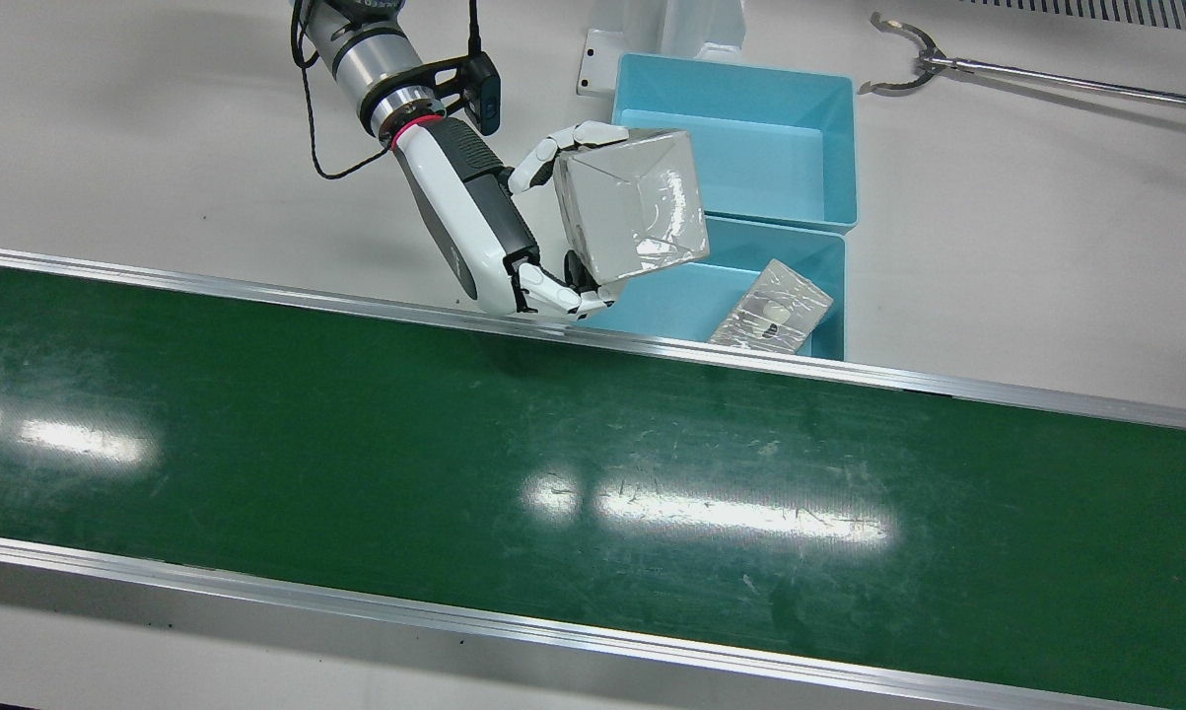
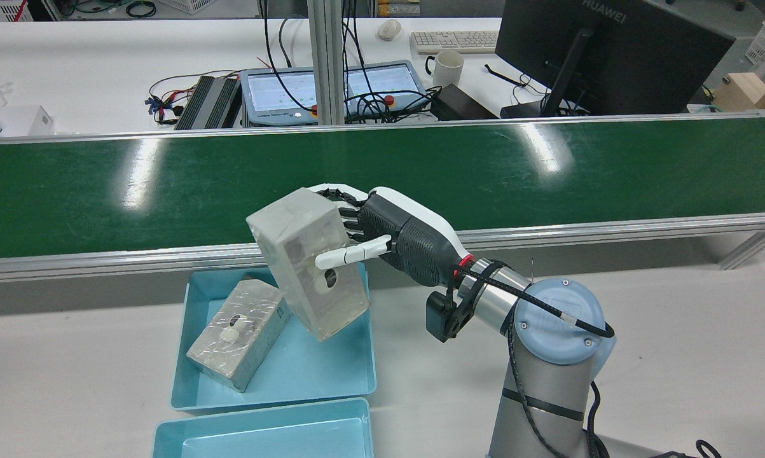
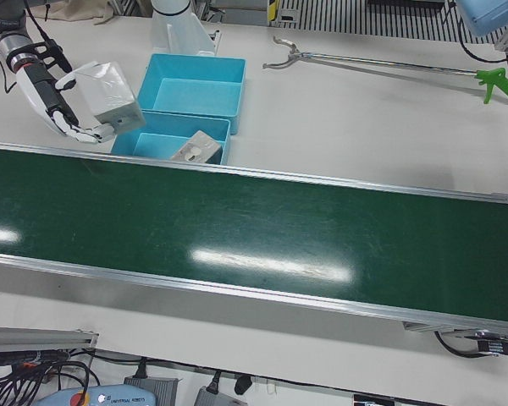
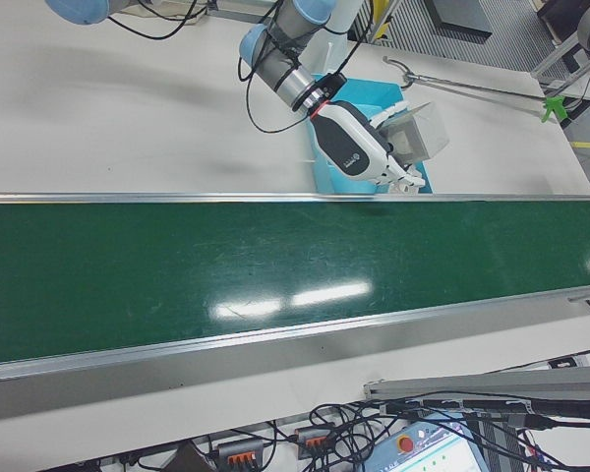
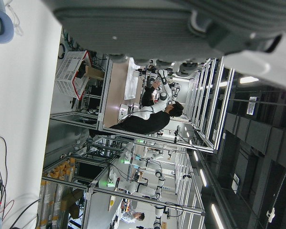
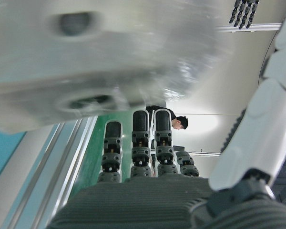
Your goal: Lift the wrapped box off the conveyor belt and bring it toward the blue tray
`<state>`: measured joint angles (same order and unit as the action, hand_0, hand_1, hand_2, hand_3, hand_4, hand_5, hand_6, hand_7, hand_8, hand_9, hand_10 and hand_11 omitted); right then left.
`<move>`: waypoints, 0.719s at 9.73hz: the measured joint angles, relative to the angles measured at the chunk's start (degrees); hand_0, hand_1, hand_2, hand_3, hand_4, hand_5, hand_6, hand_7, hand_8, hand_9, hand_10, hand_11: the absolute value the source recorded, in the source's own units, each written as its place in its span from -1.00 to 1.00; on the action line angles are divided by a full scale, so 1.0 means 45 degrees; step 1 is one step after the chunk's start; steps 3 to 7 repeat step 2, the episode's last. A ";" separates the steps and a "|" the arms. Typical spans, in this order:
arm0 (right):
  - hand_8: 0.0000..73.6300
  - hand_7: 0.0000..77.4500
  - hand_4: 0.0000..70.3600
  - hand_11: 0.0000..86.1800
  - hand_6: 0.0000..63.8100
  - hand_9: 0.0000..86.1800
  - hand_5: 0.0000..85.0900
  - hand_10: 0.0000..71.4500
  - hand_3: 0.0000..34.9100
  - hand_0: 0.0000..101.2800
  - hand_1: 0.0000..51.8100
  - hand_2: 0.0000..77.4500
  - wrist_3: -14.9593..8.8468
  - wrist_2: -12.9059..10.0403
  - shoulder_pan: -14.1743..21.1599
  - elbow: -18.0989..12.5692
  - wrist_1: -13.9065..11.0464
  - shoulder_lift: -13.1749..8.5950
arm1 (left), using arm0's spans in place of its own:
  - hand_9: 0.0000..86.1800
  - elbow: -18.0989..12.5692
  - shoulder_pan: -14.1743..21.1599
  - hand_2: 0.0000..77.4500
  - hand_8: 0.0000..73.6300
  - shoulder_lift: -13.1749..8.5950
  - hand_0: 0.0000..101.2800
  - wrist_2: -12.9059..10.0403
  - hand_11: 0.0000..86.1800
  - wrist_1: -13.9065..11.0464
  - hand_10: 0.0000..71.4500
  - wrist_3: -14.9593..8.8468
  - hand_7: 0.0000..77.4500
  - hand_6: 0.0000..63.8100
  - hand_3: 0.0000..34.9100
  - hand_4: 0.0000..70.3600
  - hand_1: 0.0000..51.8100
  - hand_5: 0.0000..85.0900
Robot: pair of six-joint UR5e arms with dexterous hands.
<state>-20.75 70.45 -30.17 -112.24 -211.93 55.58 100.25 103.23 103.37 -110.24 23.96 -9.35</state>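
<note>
My right hand is shut on the wrapped box, a grey box in clear film. It holds the box tilted in the air, off the green conveyor belt, above the near blue tray. The rear view shows the hand, the box over the tray's right half, and fingers on the box's top and side. The box fills the upper part of the right hand view. In the left hand view only a blurred grey part of my left hand shows.
A second wrapped box lies in the near tray. A second blue tray stands right behind it. A metal reacher tool lies on the white table beyond the trays. The belt's metal rail runs beside the near tray.
</note>
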 joint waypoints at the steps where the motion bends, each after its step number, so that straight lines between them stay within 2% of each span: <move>1: -0.57 -0.38 -1.00 -0.35 -0.88 -0.43 -0.82 -0.34 -0.65 -0.23 -0.92 -0.94 0.0000 0.0010 0.0158 -0.0081 -0.0001 -0.0028 | -0.99 0.0000 0.0000 -0.99 -0.99 0.0000 -1.00 0.0000 -0.99 0.0000 -0.98 0.0000 -0.99 -0.98 -1.00 -1.00 -1.00 -0.97; 2: -0.94 -0.76 -1.00 -0.81 -1.00 -0.62 -0.95 -1.00 -0.65 -0.24 -0.83 -0.96 0.0000 0.0024 0.0278 -0.0192 -0.0006 -0.0046 | -0.99 0.0000 0.0000 -0.99 -0.99 0.0000 -1.00 0.0000 -0.99 0.0000 -0.98 0.0000 -0.99 -0.98 -1.00 -1.00 -1.00 -0.97; 7: -0.94 -0.76 -1.00 -0.81 -1.00 -0.62 -0.95 -1.00 -0.65 -0.24 -0.83 -0.96 0.0000 0.0024 0.0278 -0.0192 -0.0006 -0.0046 | -0.99 0.0000 0.0000 -0.99 -0.99 0.0000 -1.00 0.0000 -0.99 0.0000 -0.98 0.0000 -0.99 -0.98 -1.00 -1.00 -1.00 -0.97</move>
